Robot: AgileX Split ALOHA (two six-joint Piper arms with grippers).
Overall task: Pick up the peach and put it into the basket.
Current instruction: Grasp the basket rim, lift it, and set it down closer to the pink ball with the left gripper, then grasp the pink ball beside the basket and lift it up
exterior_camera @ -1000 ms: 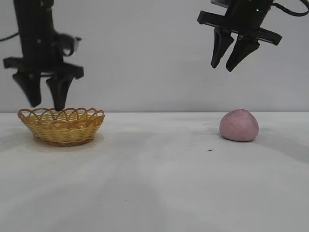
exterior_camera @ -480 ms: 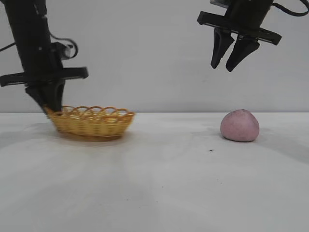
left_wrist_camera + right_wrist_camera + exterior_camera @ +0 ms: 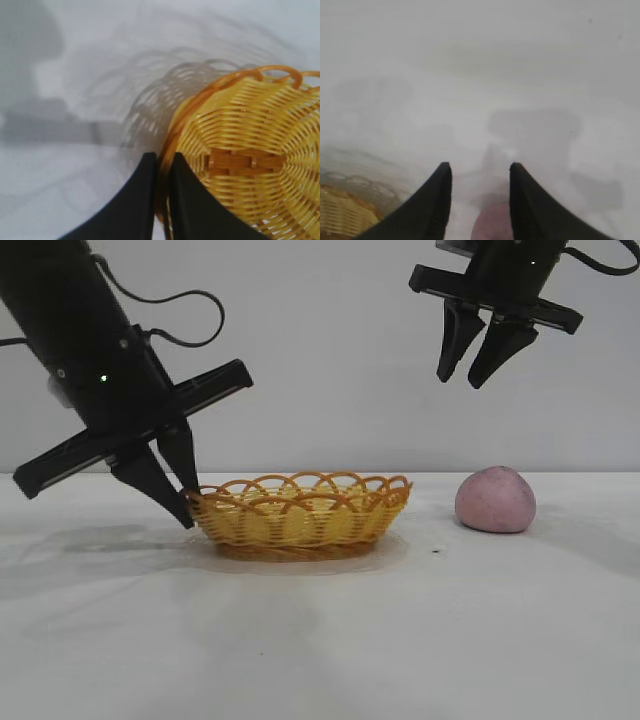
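Observation:
The pink-mauve peach [image 3: 495, 500] sits on the white table at the right; it also shows low between the right fingers in the right wrist view [image 3: 492, 226]. The yellow wicker basket [image 3: 300, 515] with an orange-brown looped rim stands at the table's middle. My left gripper [image 3: 187, 502] is shut on the basket's left rim; in the left wrist view [image 3: 163, 159] the rim [image 3: 170, 145] is pinched between the two black fingers. My right gripper [image 3: 462, 377] is open and empty, high above and slightly left of the peach.
The white table [image 3: 320, 640] stretches flat around both things. A small dark speck [image 3: 435, 551] lies on it in front of the peach. A plain grey wall stands behind.
My left gripper has closed on the basket's rim and dragged it right, from the far left to the table's middle. The right arm and the peach have not moved.

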